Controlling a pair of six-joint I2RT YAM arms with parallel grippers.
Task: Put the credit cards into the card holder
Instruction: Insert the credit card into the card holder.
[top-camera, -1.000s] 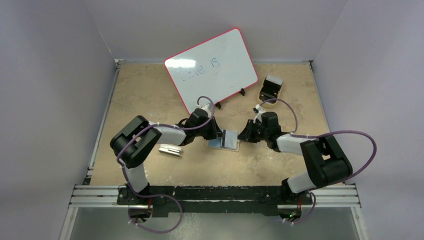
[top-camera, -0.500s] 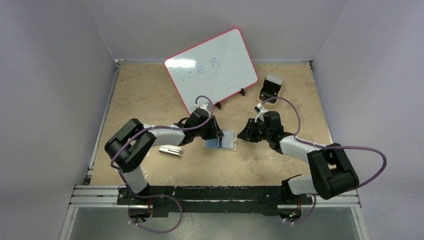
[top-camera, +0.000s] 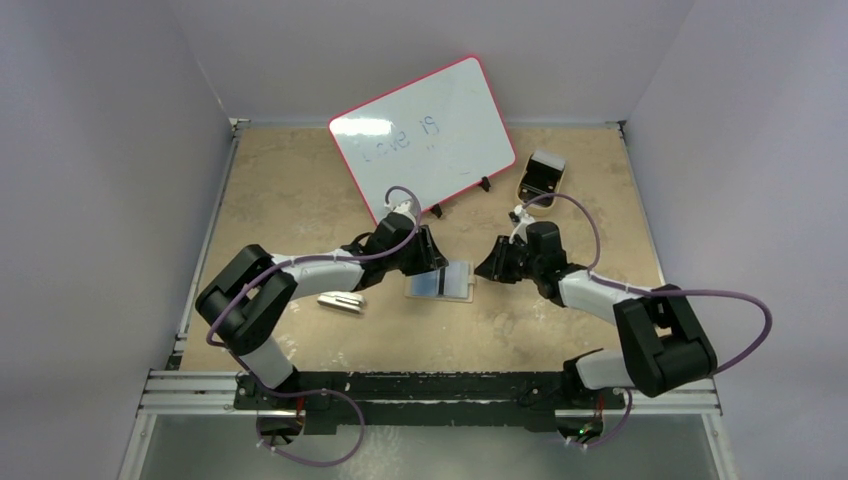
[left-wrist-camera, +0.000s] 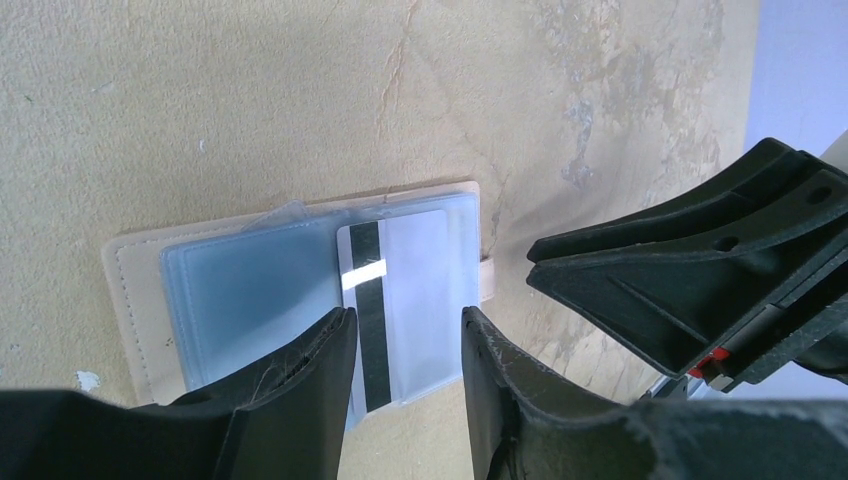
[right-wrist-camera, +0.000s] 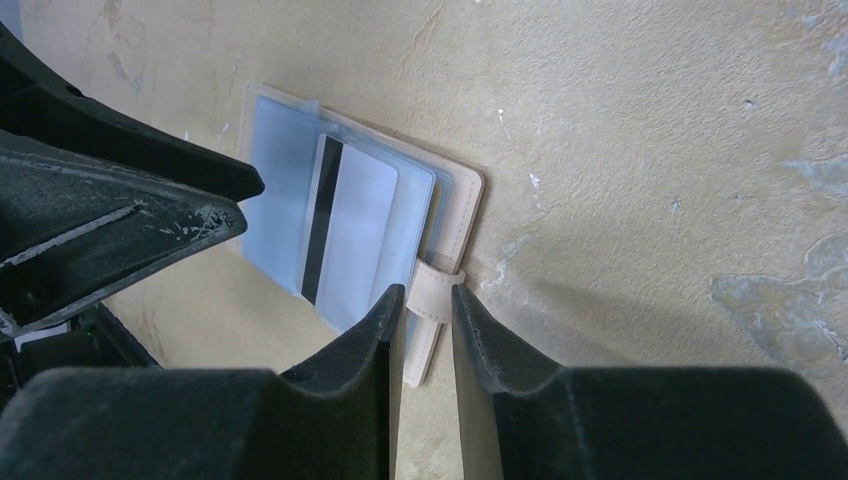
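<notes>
The beige leather bifold card holder lies open on the sandy bench, with a pale grey plastic card at its clear sleeves. I judge the card light, stiff and slippery, so it is best pinched by a free edge. The left claw and the right claw are both slightly parted and grip nothing.

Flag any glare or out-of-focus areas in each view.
Top external: glare patch on the red-edged whiteboard. Left wrist: bright glint across the dark stripe of the pale grey plastic card at the open beige leather card holder; own black fingers soft. Right wrist: near black fingers blurred, holder sharp.
</notes>
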